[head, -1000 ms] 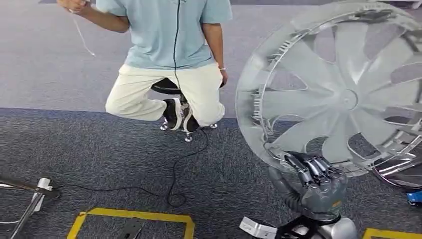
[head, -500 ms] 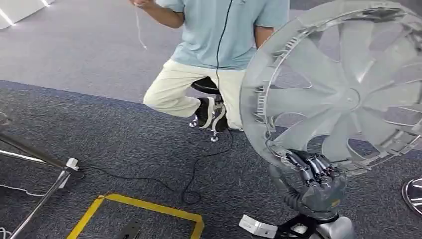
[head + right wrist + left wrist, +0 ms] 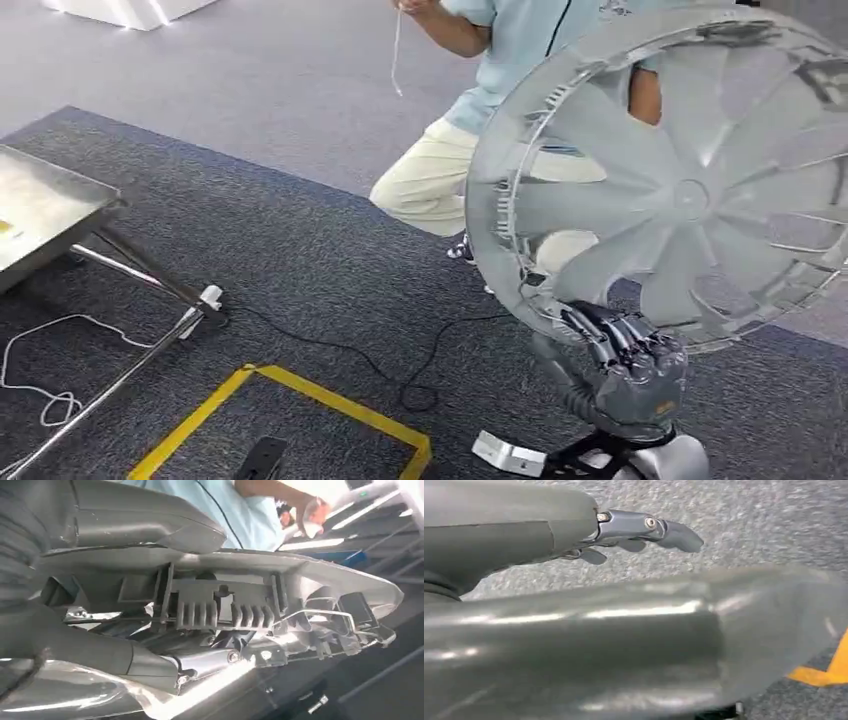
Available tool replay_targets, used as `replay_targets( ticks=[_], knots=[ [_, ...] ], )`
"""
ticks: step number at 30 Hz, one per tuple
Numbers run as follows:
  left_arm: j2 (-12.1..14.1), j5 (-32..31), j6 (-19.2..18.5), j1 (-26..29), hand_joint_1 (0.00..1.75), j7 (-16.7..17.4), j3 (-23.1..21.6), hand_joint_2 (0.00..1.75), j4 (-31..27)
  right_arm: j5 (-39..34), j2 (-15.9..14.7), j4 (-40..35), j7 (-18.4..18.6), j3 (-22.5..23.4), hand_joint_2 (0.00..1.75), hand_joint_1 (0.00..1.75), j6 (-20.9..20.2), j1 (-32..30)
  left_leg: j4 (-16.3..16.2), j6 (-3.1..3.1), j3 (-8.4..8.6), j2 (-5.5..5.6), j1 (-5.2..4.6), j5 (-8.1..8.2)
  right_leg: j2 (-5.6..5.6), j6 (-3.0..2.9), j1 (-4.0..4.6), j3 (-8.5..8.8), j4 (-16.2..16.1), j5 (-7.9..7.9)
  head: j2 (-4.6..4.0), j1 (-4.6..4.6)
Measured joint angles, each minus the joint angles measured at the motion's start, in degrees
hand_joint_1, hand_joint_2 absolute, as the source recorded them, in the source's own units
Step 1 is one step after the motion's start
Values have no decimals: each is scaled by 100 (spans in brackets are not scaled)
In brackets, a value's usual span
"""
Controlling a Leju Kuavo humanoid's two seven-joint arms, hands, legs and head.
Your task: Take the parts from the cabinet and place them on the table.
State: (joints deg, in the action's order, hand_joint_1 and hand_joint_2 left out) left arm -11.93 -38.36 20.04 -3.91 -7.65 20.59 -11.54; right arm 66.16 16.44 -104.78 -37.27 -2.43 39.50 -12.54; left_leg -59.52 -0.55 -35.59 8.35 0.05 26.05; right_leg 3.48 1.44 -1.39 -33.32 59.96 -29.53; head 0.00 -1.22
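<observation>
Item: silver wheel cover [image 3: 680,180], large, round, multi-spoked, held upright in the air at 3 o'clock of the head view, above dark grey carpet [image 3: 300,270]. Right hand [image 3: 625,365]: at 5 o'clock, fingers [image 3: 610,335] curled over the cover's lower rim from the front, gripping it; the right wrist view shows the thumb [image 3: 150,525] pressed on the rim [image 3: 240,560] with ribbed clips beneath. Left hand [image 3: 624,532]: holds nothing, fingers extended and slightly apart over carpet. Metal table [image 3: 45,210]: at 9 o'clock, well apart from the cover. Yellow floor tape [image 3: 330,405]: at 6 o'clock. Person [image 3: 500,60] in light blue shirt, seated: at 12 o'clock, partly behind the cover
</observation>
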Motion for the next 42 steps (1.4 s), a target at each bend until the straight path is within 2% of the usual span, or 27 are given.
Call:
replay_targets(
  ticks=[1,3,4,6,7,10,11,12,16,17,18,19,21,22,23,25,26,27,31,32,33,34,37,39,40,41,42],
  knots=[
    [7,0,-2,10,0,0,7,0,0,-4,4,13,0,-13,175,175,0,2,-25,21,-20,47,-2,20,-83,-35,-45,13,-36,19,0,0],
    [2,-6,-22,12,0,0,13,0,0,2,6,22,0,-24,175,175,0,6,-442,80,-182,-516,-36,306,-243,-100,-20,62,-51,2,0,-75],
    [2,-9,-20,-5,0,0,13,0,0,13,7,35,0,-24,175,175,0,8,-859,99,-374,-651,-29,511,-328,-117,-1,72,-50,-10,0,-59],
    [-7,-24,-7,-10,0,11,15,0,0,48,7,70,0,-37,175,175,0,14,-1627,114,-735,-763,-16,779,-509,-150,23,93,-49,-39,0,-63],
    [-7,-28,0,-4,0,31,15,0,0,55,7,90,0,-42,175,175,0,16,-1696,115,-773,-776,-13,744,-585,-150,27,107,-49,-55,0,-70],
    [-4,-55,6,9,0,59,20,0,0,57,6,137,0,-59,175,175,0,23,-633,50,-241,-925,-29,80,-818,-138,37,188,-50,-118,0,-68],
    [-4,-61,7,5,0,70,20,0,0,59,7,138,0,-66,175,175,0,25,-245,11,-50,-1097,-51,-53,-875,-125,41,219,-52,-140,0,-70],
    [-4,-68,7,-9,0,85,20,0,0,63,6,144,0,-68,175,175,0,27,-141,-17,19,-1358,-155,60,-942,-90,79,230,-56,-165,0,-66],
    [-2,-79,9,2,0,125,24,0,0,65,6,188,-2,-76,175,175,0,50,9,-122,28,-1087,-152,55,-1219,34,87,329,-116,-215,0,-57],
    [-7,-81,9,18,0,129,26,0,0,66,6,190,0,-83,175,175,0,56,70,-157,107,-1010,-99,27,-1079,75,56,334,-105,-289,0,-48],
    [-7,-87,11,0,0,129,26,0,0,63,6,197,-2,-90,175,175,0,61,79,-182,119,-947,-89,23,-728,84,53,269,88,-398,0,-33],
    [-11,-85,11,-24,0,131,28,0,0,61,4,201,-2,-87,175,175,0,63,79,-201,111,-865,-78,18,-512,86,52,58,500,-590,0,0],
    [-28,-105,9,-34,0,131,28,0,0,72,4,223,0,-85,175,175,0,63,77,-221,109,-712,-78,25,-380,100,55,-440,1370,-896,0,20],
    [-28,-109,9,-26,0,149,28,0,0,72,4,238,-2,-83,175,175,0,63,75,-222,115,-615,-78,26,-366,103,58,-620,1609,-892,0,24],
    [-28,-118,11,-19,0,162,31,0,0,59,4,256,0,-81,175,175,0,64,74,-221,124,-534,-78,27,-364,97,58,-650,1546,-743,0,20],
    [-31,-140,15,-14,0,188,33,0,0,35,4,271,0,-72,175,175,0,63,70,-213,145,-346,-76,33,-316,68,50,-390,778,-166,0,22],
    [-35,-157,20,-14,0,195,33,0,0,15,4,271,0,-70,175,175,0,63,64,-194,158,-264,-71,45,-153,51,35,-180,265,111,0,24],
    [-37,-166,28,-18,0,197,33,0,0,9,4,273,0,-72,175,175,0,62,50,-165,136,-211,-82,53,148,23,16,-80,64,66,0,17],
    [-35,-140,57,21,0,195,48,0,0,20,7,291,-2,-72,175,175,0,74,39,-31,48,29,-22,20,-13,-39,57,30,-85,53,0,13],
    [-22,-125,57,33,0,192,59,0,0,31,13,293,-2,-72,175,175,0,83,-17,-10,42,-113,-34,70,-115,-84,6,66,-141,80,0,22],
    [-35,-125,57,38,0,184,66,0,0,50,15,297,-2,-76,175,175,0,85,-152,27,-10,-455,-81,169,-175,-114,12,90,-153,69,0,-11],
    [-33,-122,55,26,0,171,79,0,0,63,15,297,-2,-76,175,175,0,88,-480,63,-167,-634,-66,361,-263,-150,18,106,-153,51,0,-72],
    [-37,-127,35,22,0,135,87,0,0,72,15,323,-2,-76,175,175,0,91,-1640,131,-728,-769,-7,796,-547,-169,30,150,-151,-1,0,-68],
    [-35,-131,35,36,0,120,92,0,0,74,15,345,-2,-76,175,175,0,92,-1404,148,-616,-795,18,524,-700,-157,30,189,-151,-36,0,-68],
    [-33,-136,35,36,0,120,98,0,0,79,15,352,-2,-76,175,175,0,93,-950,138,-392,-844,18,255,-778,-147,30,223,-151,-59,0,-68],
    [-33,-136,35,34,0,120,105,0,0,83,15,354,-2,-76,175,175,0,94,-408,112,-113,-978,10,-13,-849,-132,30,264,-151,-86,0,-68],
    [-33,-135,35,28,0,120,114,0,0,92,15,354,-2,-79,175,175,0,95,-59,94,71,-1201,-32,-16,-916,-108,32,297,-157,-116,0,-61]
  ],
)
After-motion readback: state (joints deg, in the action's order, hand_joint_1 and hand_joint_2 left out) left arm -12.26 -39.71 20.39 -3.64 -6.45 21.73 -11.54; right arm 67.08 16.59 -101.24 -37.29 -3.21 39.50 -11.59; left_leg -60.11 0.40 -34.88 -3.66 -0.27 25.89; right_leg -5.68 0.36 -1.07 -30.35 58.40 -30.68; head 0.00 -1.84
